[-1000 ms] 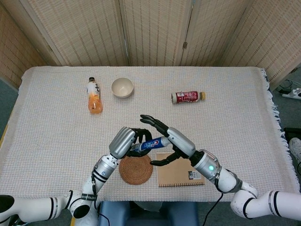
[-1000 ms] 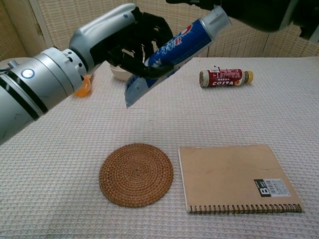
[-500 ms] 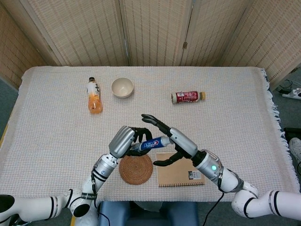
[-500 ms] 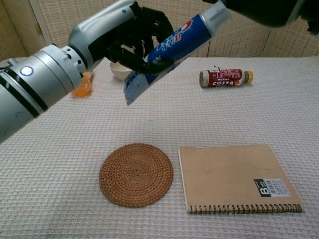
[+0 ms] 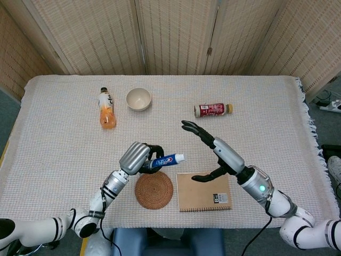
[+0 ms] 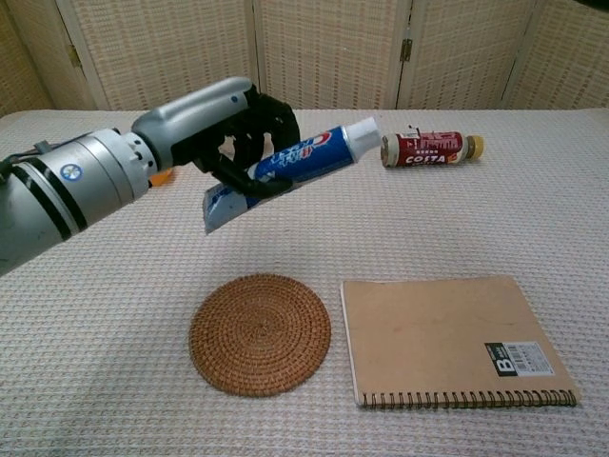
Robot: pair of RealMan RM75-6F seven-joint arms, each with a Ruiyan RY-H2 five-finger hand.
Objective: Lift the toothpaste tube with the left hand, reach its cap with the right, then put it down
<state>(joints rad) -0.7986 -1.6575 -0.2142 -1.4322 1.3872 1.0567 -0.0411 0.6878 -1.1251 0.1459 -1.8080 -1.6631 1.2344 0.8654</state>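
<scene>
Toothpaste tube (image 6: 300, 162) sits gripped in the left hand (image 6: 224, 129), held above the woven table cover (image 5: 64, 149), cap (image 6: 361, 138) pointing right. Right hand (image 5: 210, 152), fingers spread and holding nothing, appears only from the head camera, over the notebook (image 5: 205, 193). Wicker screens (image 5: 176, 32) stand behind

Glossy plastic toothpaste tube (image 6: 304, 162), rough woven rattan coaster (image 6: 260, 333), matt kraft-paper notebook (image 6: 455, 340), coarse-weave tablecloth (image 5: 64, 144)
</scene>
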